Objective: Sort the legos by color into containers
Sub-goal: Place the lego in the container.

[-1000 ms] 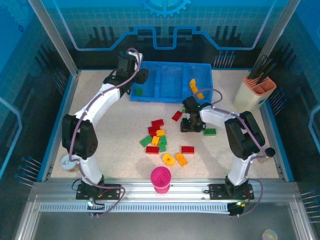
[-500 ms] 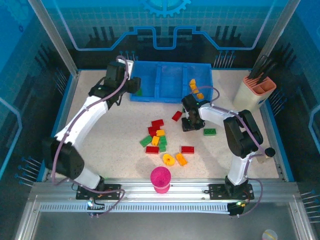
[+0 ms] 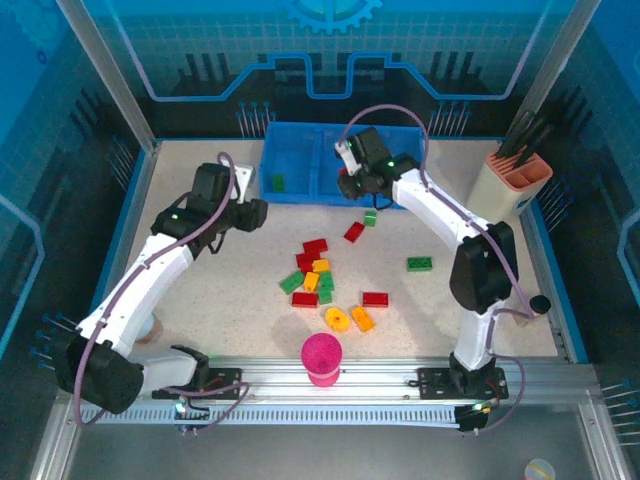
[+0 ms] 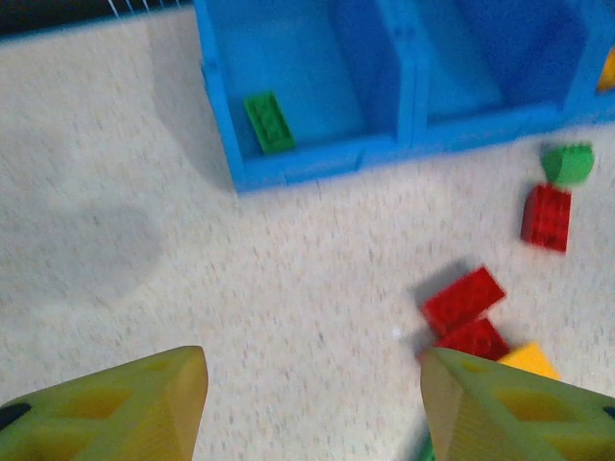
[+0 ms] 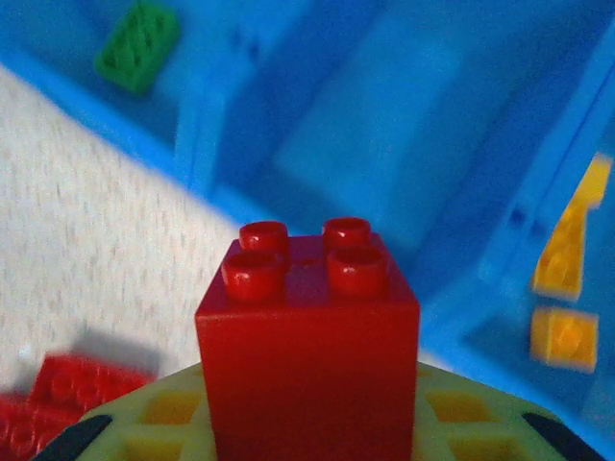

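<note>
L container point(image 3: 295, 150): grn lego point(image 3: 277, 183); R container point(image 3: 412, 148): yel legos point(image 5: 564, 338)

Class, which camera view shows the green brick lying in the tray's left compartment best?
Left wrist: the green brick lies whole and fairly sharp in the blue tray's left compartment. Top external shows it tiny; right wrist shows it blurred near the frame's top left.

A green brick point(image 3: 277, 183) lay in the blue tray's point(image 3: 300, 197) left box, yellow ones point(image 5: 563, 338) in its right. The right pincer point(image 3: 350, 185) held a red brick point(image 5: 307, 327). More bricks point(image 3: 316, 278) lay loose nearby.
</note>
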`<state>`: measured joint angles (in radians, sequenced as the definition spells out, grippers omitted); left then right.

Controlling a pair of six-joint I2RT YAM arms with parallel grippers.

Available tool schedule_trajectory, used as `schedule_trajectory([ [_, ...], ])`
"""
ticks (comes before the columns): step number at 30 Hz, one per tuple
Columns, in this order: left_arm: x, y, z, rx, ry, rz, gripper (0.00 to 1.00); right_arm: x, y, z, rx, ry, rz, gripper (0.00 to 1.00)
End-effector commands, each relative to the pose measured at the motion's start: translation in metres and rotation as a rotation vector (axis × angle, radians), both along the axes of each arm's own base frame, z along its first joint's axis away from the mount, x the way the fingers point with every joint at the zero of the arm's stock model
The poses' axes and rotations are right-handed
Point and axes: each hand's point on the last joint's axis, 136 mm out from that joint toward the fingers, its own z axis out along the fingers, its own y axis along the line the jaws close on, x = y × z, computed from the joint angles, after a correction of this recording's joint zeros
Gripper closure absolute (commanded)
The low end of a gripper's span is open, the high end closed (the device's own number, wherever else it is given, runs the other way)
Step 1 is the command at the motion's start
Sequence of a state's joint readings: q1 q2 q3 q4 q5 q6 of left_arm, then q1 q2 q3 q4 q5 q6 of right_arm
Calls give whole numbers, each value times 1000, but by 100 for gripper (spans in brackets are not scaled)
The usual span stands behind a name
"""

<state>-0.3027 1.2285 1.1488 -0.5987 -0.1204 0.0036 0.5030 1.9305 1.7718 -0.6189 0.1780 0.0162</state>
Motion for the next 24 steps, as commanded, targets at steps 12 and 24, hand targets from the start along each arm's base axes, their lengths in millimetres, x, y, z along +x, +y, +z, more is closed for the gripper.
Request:
schedule_trajectory([
  [12,-64,-36,-96,-109,253,-66,34,86,32,-75,-31,18,31,73],
  [24,-82,-67,-148,-18,398,-194,29,90,24,-110,-18,84,18,63],
])
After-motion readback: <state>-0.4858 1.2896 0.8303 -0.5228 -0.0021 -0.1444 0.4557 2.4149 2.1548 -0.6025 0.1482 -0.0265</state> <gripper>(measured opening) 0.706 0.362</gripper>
